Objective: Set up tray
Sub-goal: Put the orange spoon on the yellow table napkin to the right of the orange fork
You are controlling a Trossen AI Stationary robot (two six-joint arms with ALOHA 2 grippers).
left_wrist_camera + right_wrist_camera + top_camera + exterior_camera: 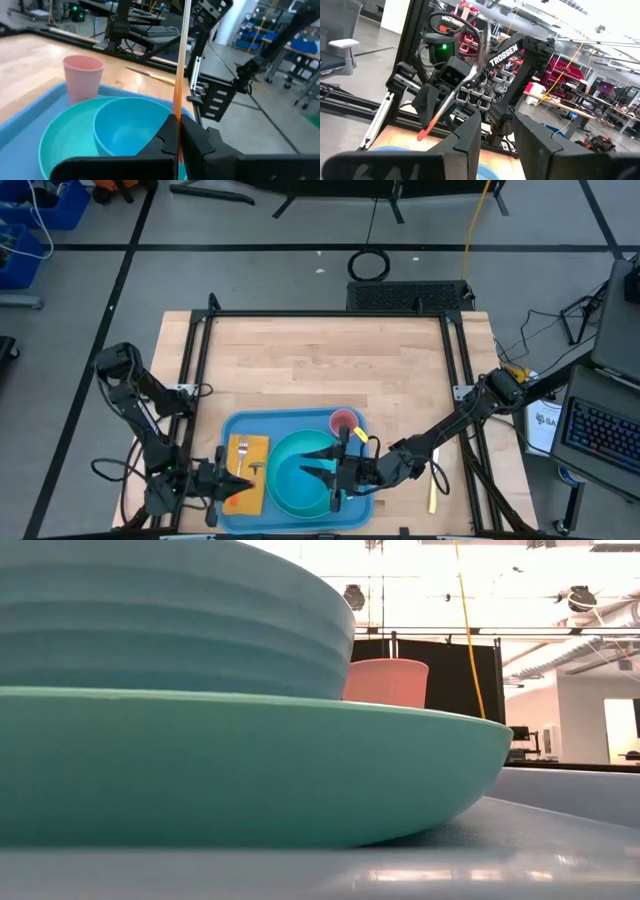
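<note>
L gripper (233,483) sits over the tray's (240,424) left end, at the napkin's near edge, fingers pressed together on an orange-handled utensil (181,60); its metal end sticks up past the fingers and the orange handle runs down between them. Can't tell if it's a spoon or a knife. R gripper (320,462) hangs over the tray's middle, above the plate (290,500), fingers spread w/ nothing between them; from its own wrist cam the gap (497,125) looks straight across at the L arm and the utensil (445,105). Tray lies on the table (320,360) at the near edge, roughly centred between both arms. On it: yellow-orange napkin (252,448) at the left end w/ a fork (243,455) on top, teal plate in the middle w/ a blue bowl (130,125) sitting on it, pink cup (344,420) upright at the far right corner, just beside the plate. Off the tray to the right, a yellow-handled utensil (433,492) lies flat on the wood, apart from the rim. Low cam is down at tray level: plate (250,770) and bowl (170,620) fill it, cup (387,682) behind.
</note>
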